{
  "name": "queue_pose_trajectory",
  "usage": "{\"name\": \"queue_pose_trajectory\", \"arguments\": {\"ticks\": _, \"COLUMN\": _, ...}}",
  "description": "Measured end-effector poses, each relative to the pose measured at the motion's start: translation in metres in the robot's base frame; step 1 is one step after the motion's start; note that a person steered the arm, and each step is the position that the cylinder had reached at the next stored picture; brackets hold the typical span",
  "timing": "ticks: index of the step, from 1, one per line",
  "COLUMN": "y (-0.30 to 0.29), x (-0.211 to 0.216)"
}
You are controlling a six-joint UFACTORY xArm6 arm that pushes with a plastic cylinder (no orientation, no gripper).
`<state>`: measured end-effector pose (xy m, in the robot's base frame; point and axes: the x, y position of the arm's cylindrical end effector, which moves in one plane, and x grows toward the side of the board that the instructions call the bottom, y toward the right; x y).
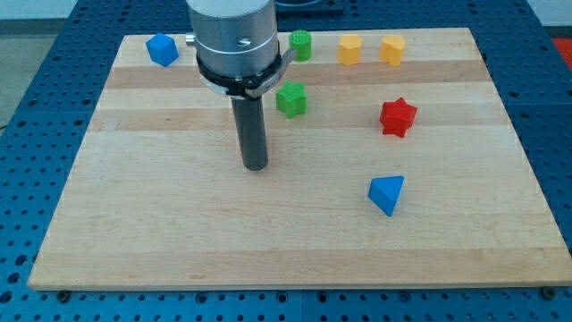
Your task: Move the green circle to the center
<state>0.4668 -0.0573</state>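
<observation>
The green circle [301,45] is a short green cylinder near the board's top edge, just right of the arm's grey body. My tip [256,166] rests on the board near its middle, well below and to the left of the green circle, touching no block. A green star-shaped block [291,99] lies between them, up and to the right of the tip.
A blue block [162,49] sits at the top left. Two yellow blocks [349,50] [392,50] sit at the top right. A red star [398,117] lies at the right, a blue triangle [386,194] below it. The wooden board [134,241] rests on a blue table.
</observation>
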Motion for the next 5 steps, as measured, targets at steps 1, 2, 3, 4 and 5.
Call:
{"name": "queue_pose_trajectory", "arguments": {"ticks": 1, "y": 0.0, "x": 0.0}}
{"name": "queue_pose_trajectory", "arguments": {"ticks": 2, "y": 0.005, "x": 0.004}}
{"name": "queue_pose_trajectory", "arguments": {"ticks": 3, "y": 0.007, "x": 0.005}}
{"name": "queue_pose_trajectory", "arguments": {"ticks": 4, "y": 0.007, "x": 0.005}}
{"name": "queue_pose_trajectory", "arguments": {"ticks": 5, "y": -0.003, "x": 0.008}}
